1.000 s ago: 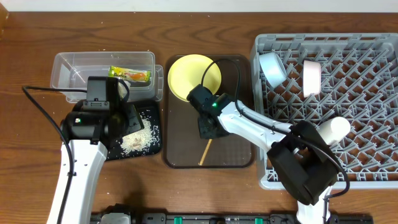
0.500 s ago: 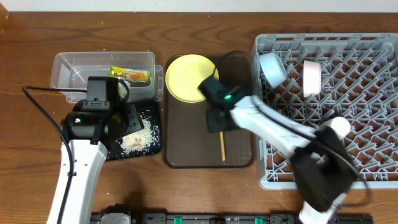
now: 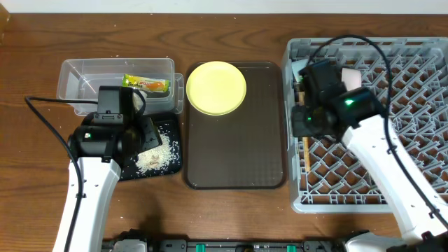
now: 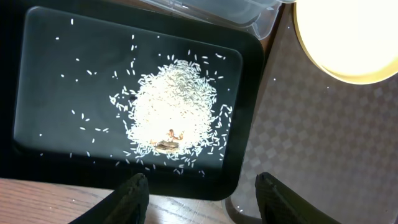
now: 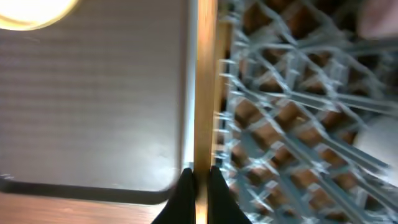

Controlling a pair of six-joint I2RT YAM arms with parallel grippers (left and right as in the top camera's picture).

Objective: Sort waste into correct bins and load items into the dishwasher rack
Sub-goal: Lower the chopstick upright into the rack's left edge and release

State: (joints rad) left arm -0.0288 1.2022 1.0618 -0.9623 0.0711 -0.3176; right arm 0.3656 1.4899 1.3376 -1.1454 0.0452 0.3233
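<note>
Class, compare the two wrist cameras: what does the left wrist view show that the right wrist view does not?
Only left wrist: the black tray with its heap of rice scraps, and a corner of the clear tub. Only right wrist: the wooden chopsticks pinched in the right end effector, and the grey dishwasher rack lattice. Both: the yellow plate edge and the brown serving tray.

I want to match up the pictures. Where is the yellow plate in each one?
Overhead: yellow plate at top middle, on the brown tray's far left corner.
Left wrist: plate in the top right corner, cut off.
Right wrist: plate in the top left corner, only an edge.
Shared landmark: the brown tray beside it.
</note>
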